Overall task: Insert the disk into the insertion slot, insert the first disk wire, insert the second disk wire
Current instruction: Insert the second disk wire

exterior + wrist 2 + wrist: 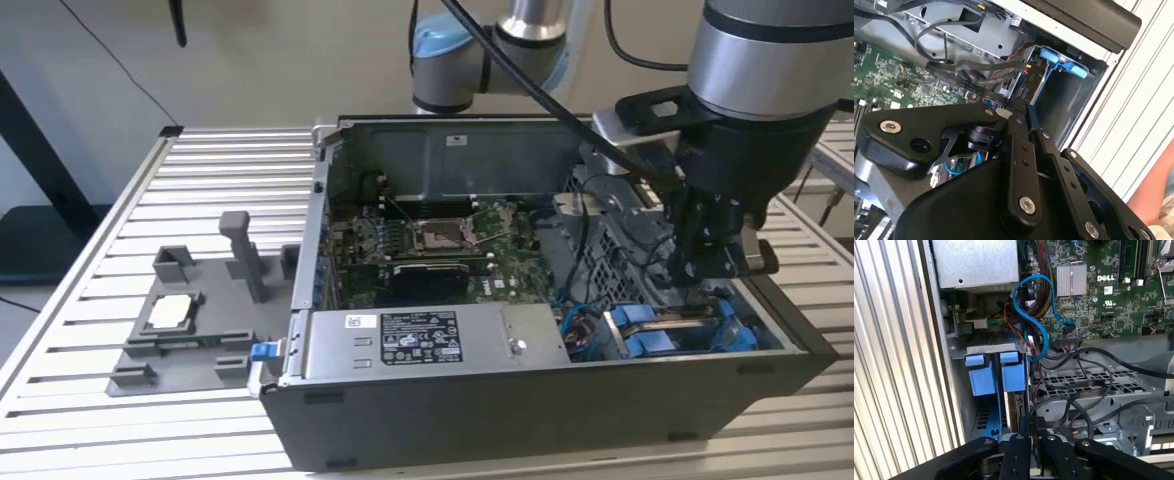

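1. The gripper (714, 268) hangs inside the open computer case (534, 420), at its end toward the exterior view's right.
2. Just below the gripper sits the insertion slot (694, 330), with the disk (654, 318) in it.
3. Toward the exterior view's left of the gripper lies the motherboard (441, 245), with the power supply box (427, 340) nearer the camera.
4. Close by, to the left of the case in the exterior view, a parts stand (200, 320) rests on the table (134, 200).

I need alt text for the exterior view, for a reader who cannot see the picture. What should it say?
A robot arm's gripper reaches down into an open computer case on a slatted metal table, above the blue drive carriers at the exterior view's right. The green motherboard and a labelled grey power-supply box lie inside; a grey fixture stands beside the case.
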Controlling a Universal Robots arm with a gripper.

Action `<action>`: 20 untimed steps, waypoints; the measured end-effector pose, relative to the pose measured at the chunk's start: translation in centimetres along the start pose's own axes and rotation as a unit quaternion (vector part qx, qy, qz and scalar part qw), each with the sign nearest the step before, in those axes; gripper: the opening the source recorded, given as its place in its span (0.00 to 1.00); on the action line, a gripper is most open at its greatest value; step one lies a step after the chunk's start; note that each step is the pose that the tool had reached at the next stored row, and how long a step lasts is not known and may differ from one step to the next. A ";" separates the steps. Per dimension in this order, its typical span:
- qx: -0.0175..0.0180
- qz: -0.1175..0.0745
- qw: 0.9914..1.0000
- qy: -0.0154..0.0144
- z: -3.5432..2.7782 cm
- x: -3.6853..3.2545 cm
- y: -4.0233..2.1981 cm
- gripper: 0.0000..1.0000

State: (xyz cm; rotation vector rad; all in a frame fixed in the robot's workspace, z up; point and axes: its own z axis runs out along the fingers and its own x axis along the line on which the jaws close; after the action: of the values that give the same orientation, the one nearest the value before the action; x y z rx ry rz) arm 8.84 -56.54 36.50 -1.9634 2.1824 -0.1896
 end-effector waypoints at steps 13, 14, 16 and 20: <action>0.024 -0.006 1.000 0.001 0.84 0.49 0.65 0.16; 0.024 -0.007 1.000 0.001 0.88 0.50 0.71 0.16; 0.026 -0.009 1.000 0.001 0.96 0.52 0.89 0.16; 0.039 -0.014 0.999 0.000 1.15 0.58 1.33 0.16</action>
State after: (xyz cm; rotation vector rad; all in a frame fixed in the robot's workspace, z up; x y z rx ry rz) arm 7.76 -56.92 35.04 -1.9519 2.1156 -0.2748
